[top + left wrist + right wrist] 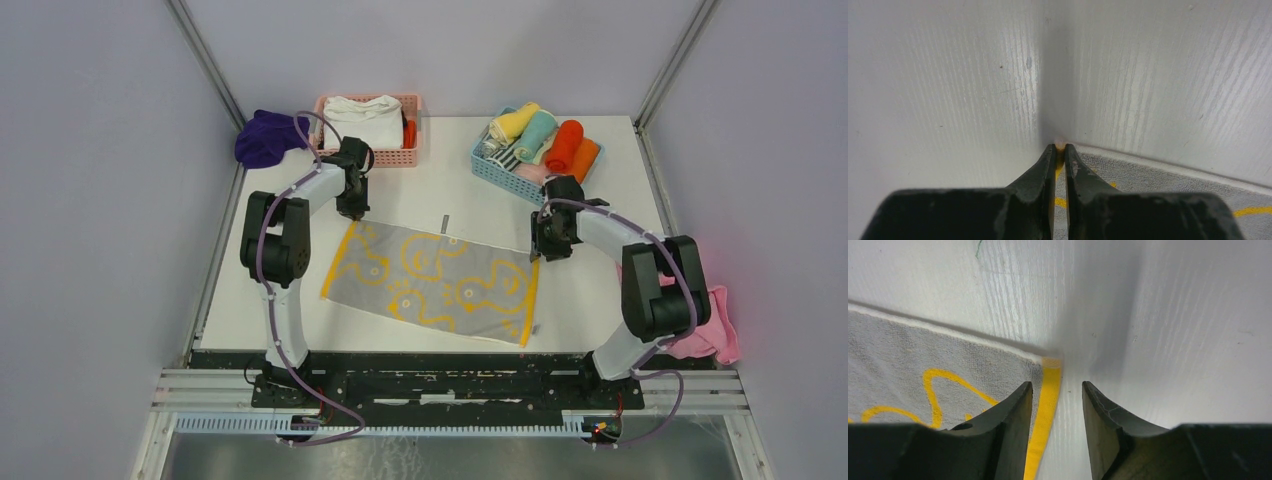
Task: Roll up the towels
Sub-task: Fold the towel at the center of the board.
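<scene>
We saw the yellow towel (435, 280) spread flat and unrolled on the counter (585, 322), its grey face and yellow markings up, lying slightly askew in front of both arms. The left hand (355, 212) stood at the towel's far left corner. In the left wrist view this hand (1060, 147) was clenched: its two dark fingers (1040, 172) were drawn almost together, with the very tip of the towel (1158, 176) corner pinched between them at the counter surface. The right hand (540, 250) stood at the far right corner. In its own view the right hand (1057, 387) was released, its jaws well apart and straddling the towel's edge: one finger (1013, 417) lay over the yellow border of the towel (923, 350), and the other finger (1098, 417) lay over bare counter just beside it. We could not tell whether those fingertips touched the cloth.

The purple towel (265, 138) lay bunched at the far left corner of the counter, just beside a pink basket (368, 158) that held white cloths (365, 118). Across from it, a blue basket (500, 175) near the far right carried several rolled cloths (565, 145) in different colours. A pink cloth (715, 330) hung crumpled at the right edge of the counter, behind the right arm.
</scene>
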Tool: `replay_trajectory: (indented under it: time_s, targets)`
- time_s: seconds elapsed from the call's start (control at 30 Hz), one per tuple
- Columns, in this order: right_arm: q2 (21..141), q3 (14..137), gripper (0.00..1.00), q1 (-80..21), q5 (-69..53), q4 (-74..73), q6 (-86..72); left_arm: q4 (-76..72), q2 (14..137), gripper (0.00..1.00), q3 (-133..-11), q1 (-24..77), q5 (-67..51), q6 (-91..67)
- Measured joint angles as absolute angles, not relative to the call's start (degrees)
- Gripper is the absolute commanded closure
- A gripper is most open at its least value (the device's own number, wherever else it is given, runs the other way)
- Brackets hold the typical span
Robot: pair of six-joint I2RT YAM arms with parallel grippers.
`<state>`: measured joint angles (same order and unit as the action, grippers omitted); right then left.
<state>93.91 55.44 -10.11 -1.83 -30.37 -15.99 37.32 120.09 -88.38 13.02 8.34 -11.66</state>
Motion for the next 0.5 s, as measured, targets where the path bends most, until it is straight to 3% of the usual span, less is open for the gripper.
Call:
replay_trajectory:
  time_s: [0.33,0.5]
  targets:
    - [99.0,58.92,0.56,-9.98,-4.6,-30.55,-15.09,37.39,120.2,0.87,-88.51,13.02,8.34,-11.33]
    - [100.57,60.62,0.67,-9.85,-5.43,-31.14,-14.81,37.41,120.25,0.89,-88.55,13.02,8.34,-11.29]
